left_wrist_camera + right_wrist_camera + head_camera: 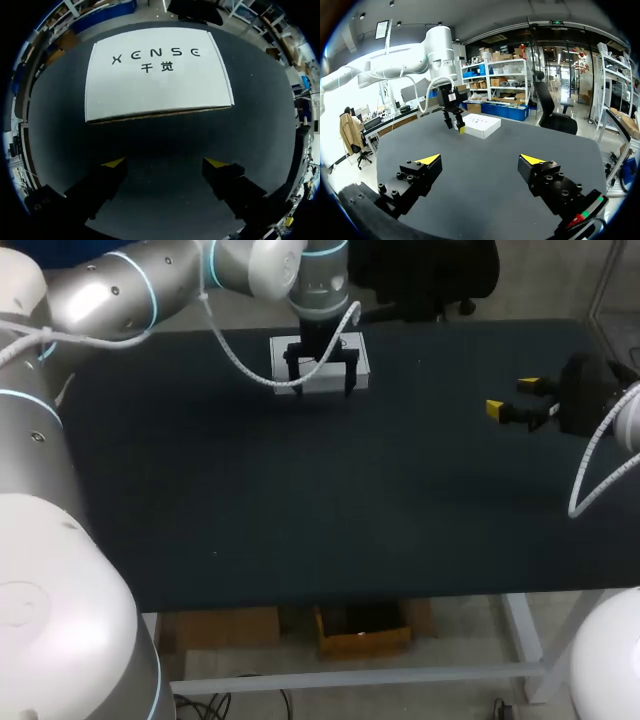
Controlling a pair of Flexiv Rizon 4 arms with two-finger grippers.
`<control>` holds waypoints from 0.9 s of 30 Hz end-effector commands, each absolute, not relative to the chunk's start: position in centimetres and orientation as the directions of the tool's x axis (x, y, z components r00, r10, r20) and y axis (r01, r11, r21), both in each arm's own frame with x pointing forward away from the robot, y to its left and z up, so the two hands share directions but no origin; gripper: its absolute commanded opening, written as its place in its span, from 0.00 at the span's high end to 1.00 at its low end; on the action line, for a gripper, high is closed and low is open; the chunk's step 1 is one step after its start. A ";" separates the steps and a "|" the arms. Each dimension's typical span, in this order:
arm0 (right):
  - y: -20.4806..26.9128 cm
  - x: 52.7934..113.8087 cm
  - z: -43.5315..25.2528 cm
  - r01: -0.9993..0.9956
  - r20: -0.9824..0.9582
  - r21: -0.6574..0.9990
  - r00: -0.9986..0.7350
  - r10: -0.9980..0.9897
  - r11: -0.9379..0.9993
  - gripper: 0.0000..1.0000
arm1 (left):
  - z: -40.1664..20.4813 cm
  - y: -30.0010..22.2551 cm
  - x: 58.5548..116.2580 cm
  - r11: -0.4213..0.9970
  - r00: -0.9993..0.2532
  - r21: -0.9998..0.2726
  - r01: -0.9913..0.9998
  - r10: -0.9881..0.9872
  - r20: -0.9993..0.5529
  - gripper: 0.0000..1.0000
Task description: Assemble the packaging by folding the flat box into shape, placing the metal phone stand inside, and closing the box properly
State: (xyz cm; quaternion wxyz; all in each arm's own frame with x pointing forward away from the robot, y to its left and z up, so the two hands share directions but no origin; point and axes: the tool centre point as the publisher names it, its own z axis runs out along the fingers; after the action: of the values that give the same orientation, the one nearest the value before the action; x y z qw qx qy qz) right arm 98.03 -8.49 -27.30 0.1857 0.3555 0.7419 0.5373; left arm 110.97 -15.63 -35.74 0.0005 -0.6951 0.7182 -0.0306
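A white closed box (322,360) lies at the far middle of the black table (330,500); its printed lid (157,72) fills the left wrist view ahead of the fingers. My left gripper (320,380) hangs over the box's near edge, open, with nothing between its yellow tips (165,162). My right gripper (512,398) hovers at the table's right, open and empty (480,159). From the right wrist view the box (481,125) sits far ahead, with the left gripper (456,124) just beside it. No metal phone stand shows.
The black mat (300,540) covers the whole tabletop, its near edge at the front (380,595). My left arm (150,290) reaches across the far left corner.
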 end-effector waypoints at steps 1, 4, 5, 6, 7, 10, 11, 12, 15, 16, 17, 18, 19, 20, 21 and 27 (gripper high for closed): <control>-8.6 97.9 -27.5 0.321 0.106 0.933 -0.680 0.725 0.165 0.00 | -34.2 -12.7 103.4 0.039 -0.072 -0.322 -0.946 -0.993 0.091 0.00; -8.6 97.9 -27.5 0.321 0.106 0.933 -0.680 0.725 0.165 0.00 | -34.2 -11.9 101.9 0.059 -0.101 -0.358 -0.932 -0.990 0.099 0.00; -8.6 97.9 -27.5 0.321 0.106 0.933 -0.680 0.725 0.165 0.00 | -34.2 -11.6 101.6 0.065 -0.109 -0.357 -0.932 -0.989 0.104 0.00; -8.6 97.9 -27.5 0.321 0.106 0.933 -0.680 0.725 0.165 0.00 | -34.2 -11.3 101.4 0.076 -0.128 -0.366 -0.928 -0.985 0.119 0.00; -8.6 97.9 -27.5 0.321 0.106 0.933 -0.680 0.725 0.165 0.00 | -34.3 -11.1 101.1 0.083 -0.140 -0.371 -0.925 -0.982 0.129 0.00; -8.6 97.9 -27.5 0.321 0.106 0.933 -0.680 0.725 0.165 0.00 | -34.5 -10.3 100.7 0.118 -0.198 -0.406 -0.906 -0.967 0.161 0.00; -8.6 97.9 -27.5 0.321 0.106 0.933 -0.680 0.725 0.165 0.00 | -34.5 -10.1 100.5 0.129 -0.218 -0.418 -0.899 -0.960 0.175 0.00; -8.6 97.9 -27.5 0.321 0.106 0.933 -0.680 0.725 0.165 0.00 | -34.5 -9.8 100.3 0.154 -0.261 -0.439 -0.885 -0.946 0.193 0.00; -8.6 97.9 -27.5 0.321 0.106 0.933 -0.680 0.725 0.165 0.00 | -34.4 -8.9 99.9 0.181 -0.334 -0.478 -0.859 -0.907 0.258 0.00; -8.6 97.9 -27.5 0.321 0.106 0.933 -0.680 0.725 0.165 0.00 | -34.3 -8.6 99.8 0.192 -0.360 -0.492 -0.849 -0.892 0.273 0.00; -8.6 97.9 -27.5 0.321 0.106 0.933 -0.680 0.725 0.165 0.00 | -34.2 -8.3 99.7 0.196 -0.376 -0.503 -0.842 -0.881 0.287 0.00; -8.6 97.9 -27.5 0.321 0.106 0.933 -0.680 0.725 0.165 0.00 | -34.0 -8.2 99.7 0.197 -0.385 -0.513 -0.836 -0.876 0.290 0.00; -8.6 97.9 -27.5 0.321 0.106 0.933 -0.680 0.725 0.165 0.00 | -33.9 -8.1 99.6 0.200 -0.398 -0.522 -0.829 -0.867 0.300 0.00; -8.6 97.9 -27.5 0.321 0.106 0.933 -0.680 0.725 0.165 0.00 | -33.7 -8.0 99.6 0.205 -0.411 -0.528 -0.824 -0.858 0.308 0.00; -8.6 97.9 -27.5 0.321 0.106 0.933 -0.680 0.725 0.165 0.00 | -33.4 -7.9 99.7 0.209 -0.421 -0.534 -0.819 -0.851 0.313 0.00; -8.6 97.9 -27.5 0.321 0.106 0.933 -0.680 0.725 0.165 0.00 | -31.6 -7.5 100.2 0.272 -0.522 -0.560 -0.782 -0.777 0.352 0.00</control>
State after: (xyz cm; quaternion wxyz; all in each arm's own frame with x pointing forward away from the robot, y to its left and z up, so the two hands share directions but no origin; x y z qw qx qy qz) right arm 98.03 -8.48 -27.30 0.1857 0.3556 0.7419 0.5373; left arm 100.80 -8.30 -31.91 -0.0206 -0.5050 0.8270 -0.2460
